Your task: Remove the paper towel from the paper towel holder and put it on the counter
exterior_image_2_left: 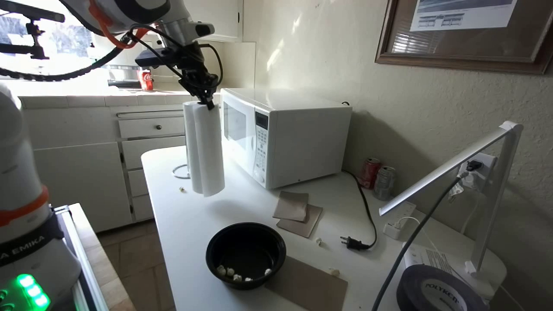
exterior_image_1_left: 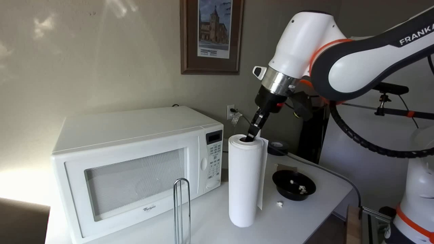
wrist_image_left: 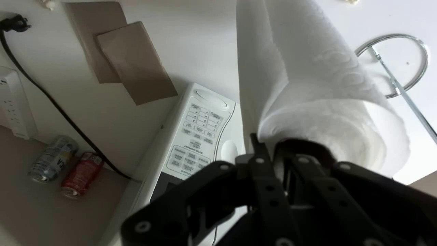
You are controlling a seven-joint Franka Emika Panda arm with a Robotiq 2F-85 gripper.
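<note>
The paper towel (exterior_image_1_left: 243,183) is a tall white roll, roughly upright, with a loose sheet flap. It also shows in an exterior view (exterior_image_2_left: 206,151) and in the wrist view (wrist_image_left: 317,65). My gripper (exterior_image_1_left: 250,137) is shut on the roll's top wall, one finger in the dark core and one outside, as the wrist view (wrist_image_left: 273,148) shows. The roll hangs above the white counter (exterior_image_2_left: 183,233), with a shadow below it. The paper towel holder (exterior_image_1_left: 175,206), a thin wire loop, stands apart from the roll; its ring base shows in the wrist view (wrist_image_left: 426,59).
A white microwave (exterior_image_1_left: 135,169) stands beside the roll. A black bowl (exterior_image_2_left: 246,255) with popcorn, brown napkins (exterior_image_2_left: 292,205), a desk lamp (exterior_image_2_left: 449,166), two cans (exterior_image_2_left: 376,177), a roll of tape (exterior_image_2_left: 438,289) and a black cord (exterior_image_2_left: 367,211) are on the counter.
</note>
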